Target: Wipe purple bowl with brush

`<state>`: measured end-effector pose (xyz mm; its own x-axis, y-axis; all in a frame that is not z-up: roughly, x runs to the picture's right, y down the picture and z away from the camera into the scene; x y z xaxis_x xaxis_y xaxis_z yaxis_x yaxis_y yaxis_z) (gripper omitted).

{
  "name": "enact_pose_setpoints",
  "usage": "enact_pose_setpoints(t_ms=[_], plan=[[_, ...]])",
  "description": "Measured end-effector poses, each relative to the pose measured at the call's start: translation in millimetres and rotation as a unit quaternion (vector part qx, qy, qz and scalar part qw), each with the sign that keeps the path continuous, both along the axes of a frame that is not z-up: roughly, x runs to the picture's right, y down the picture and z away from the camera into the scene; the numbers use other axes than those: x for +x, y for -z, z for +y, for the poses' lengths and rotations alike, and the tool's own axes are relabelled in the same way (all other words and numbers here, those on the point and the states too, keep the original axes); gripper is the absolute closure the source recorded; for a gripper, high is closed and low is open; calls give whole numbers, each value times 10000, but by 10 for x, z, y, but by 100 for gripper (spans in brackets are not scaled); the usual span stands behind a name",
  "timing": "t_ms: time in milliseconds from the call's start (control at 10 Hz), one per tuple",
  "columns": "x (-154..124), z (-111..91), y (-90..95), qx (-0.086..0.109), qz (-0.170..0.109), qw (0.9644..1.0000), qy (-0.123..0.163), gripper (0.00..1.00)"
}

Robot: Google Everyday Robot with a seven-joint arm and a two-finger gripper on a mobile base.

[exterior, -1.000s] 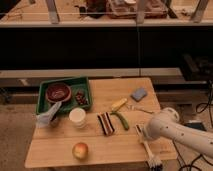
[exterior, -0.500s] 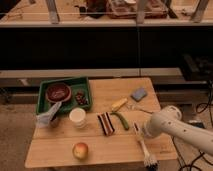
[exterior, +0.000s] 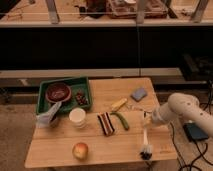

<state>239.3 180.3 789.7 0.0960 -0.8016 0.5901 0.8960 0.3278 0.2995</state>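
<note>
The purple bowl [exterior: 58, 92] sits in a green tray [exterior: 45, 87] at the table's back left. The brush [exterior: 145, 140] has a white handle and dark bristles that point down near the table's front right edge. My gripper [exterior: 147, 119], at the end of the white arm [exterior: 185, 109], is shut on the top of the brush handle. It is at the right side of the table, far from the bowl.
On the wooden table [exterior: 125, 147] are a white cup [exterior: 77, 117], an apple [exterior: 80, 150], a dark striped packet [exterior: 105, 123], a green vegetable [exterior: 121, 120], a yellow item [exterior: 119, 104], a blue sponge [exterior: 139, 94] and a crumpled bag [exterior: 48, 115].
The arm and the top of the brush handle have shifted a little to the right and up. Nothing else has moved.
</note>
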Motion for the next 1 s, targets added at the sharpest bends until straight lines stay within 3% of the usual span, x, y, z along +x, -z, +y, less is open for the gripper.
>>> enact_pose_setpoints(t_ms=[300, 600, 700, 1000], plan=[[205, -436, 266, -9, -242, 9985, -499, 87], [262, -852, 560, 297, -383, 9935, -1026, 86], [222, -935, 618, 372, -408, 9928, -1060, 82], [46, -1001, 687, 286, -146, 9956, -880, 53]])
